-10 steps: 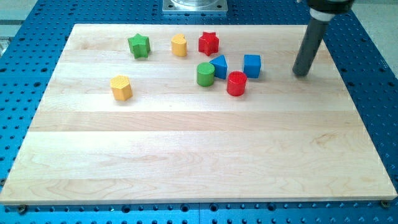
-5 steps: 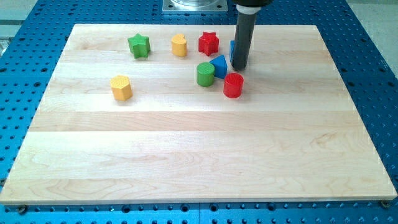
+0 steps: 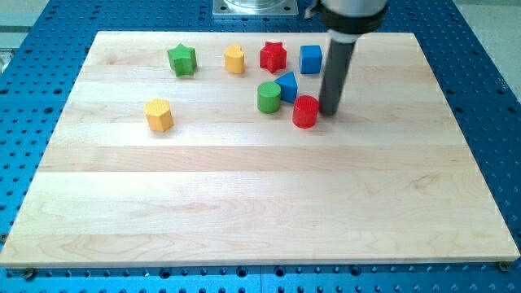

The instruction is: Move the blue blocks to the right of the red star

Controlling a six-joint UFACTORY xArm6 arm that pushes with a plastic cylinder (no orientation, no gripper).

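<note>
Jaws: you have none on this arm; it ends in a plain dark rod, so nothing is gripped or held, and the jaws' state does not apply. Your tip rests on the bench just to the right of the red cylinder, close enough that you cannot tell whether they touch.

Bench: pale wooden board on a blue perforated base. Items, from the view's left to the view's right:

1. Yellow block, roughly hexagonal, alone at the left, lower than the top row and well apart from the rest.
2. Green star, top row, at the left end.
3. Yellow block, rounded shape not clear, top row, between the green star and the red star.
4. Green cylinder, below the red star, touching or just beside the blue triangular block.
5. Red star, top row.
6. Blue triangular block, just below and slightly right of the red star, between the green cylinder and the red cylinder.
7. Red cylinder, just below and right of the blue triangular block.
8. Blue cube, top row, just beside the red star on its right, with a small gap; above your tip, with the rod's shaft passing just to its right.
</note>
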